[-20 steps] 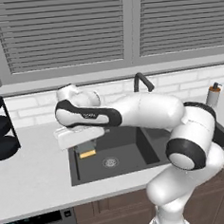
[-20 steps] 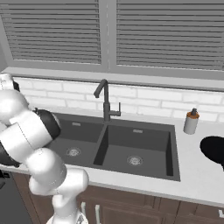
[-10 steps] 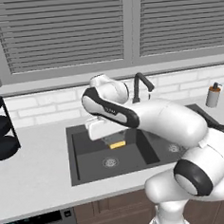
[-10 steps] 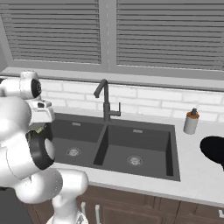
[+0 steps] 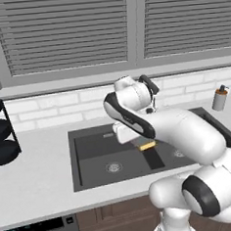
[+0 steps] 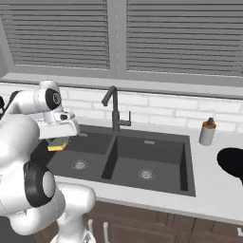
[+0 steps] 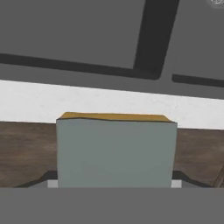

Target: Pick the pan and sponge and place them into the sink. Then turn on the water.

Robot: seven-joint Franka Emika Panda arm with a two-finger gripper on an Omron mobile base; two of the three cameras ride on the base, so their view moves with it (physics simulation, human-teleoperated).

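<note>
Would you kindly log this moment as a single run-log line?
phase: carrying sponge | pincer: shut on sponge | position: above counter's front edge, short of sink | faucet: no water seen | pan: not yet in sink

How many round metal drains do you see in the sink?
2. One drain is in the left basin of the sink; the other drain is in the right basin.

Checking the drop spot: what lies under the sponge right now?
The sponge, in the hand, hangs short of the sink, over the counter's front edge. The sink is partly hidden by the arm.
</note>
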